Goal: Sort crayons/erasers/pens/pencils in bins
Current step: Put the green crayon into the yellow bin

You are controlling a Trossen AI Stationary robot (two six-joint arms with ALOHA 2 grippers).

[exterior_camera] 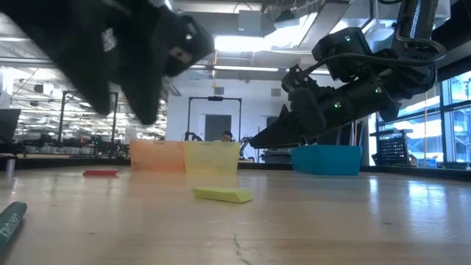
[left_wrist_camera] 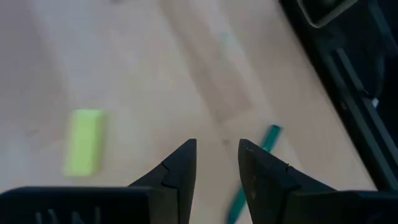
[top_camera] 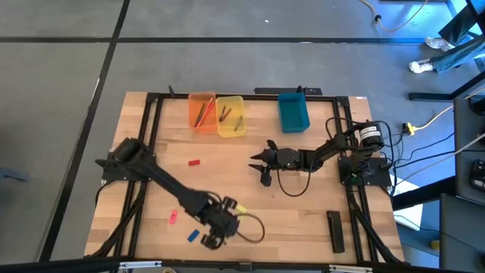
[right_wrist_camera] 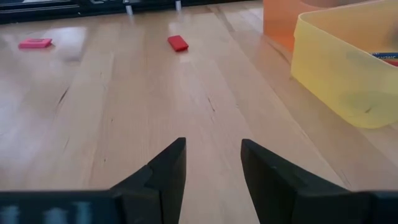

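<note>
Both end effectors are parted and empty, the left end effector [left_wrist_camera: 216, 163] low over the wooden counter [top_camera: 303, 220] beside a small yellow rectangular eraser [left_wrist_camera: 83, 141], the right end effector [right_wrist_camera: 212, 160] facing the open counter beside the translucent orange, yellow and teal plastic bins [top_camera: 231, 115].

Pale wooden plank tabletop [top_camera: 250, 189] edged by a black metal frame [top_camera: 151, 121]. Grey floor [top_camera: 76, 76] of large panels with dark seams. White and yellow cables [top_camera: 432, 121] trail beside the tabletop. Beyond it: open hall, bright ceiling strip lights [exterior_camera: 243, 44], a dark-framed doorway [exterior_camera: 217, 118], large windows [exterior_camera: 456, 110] to one side.
</note>
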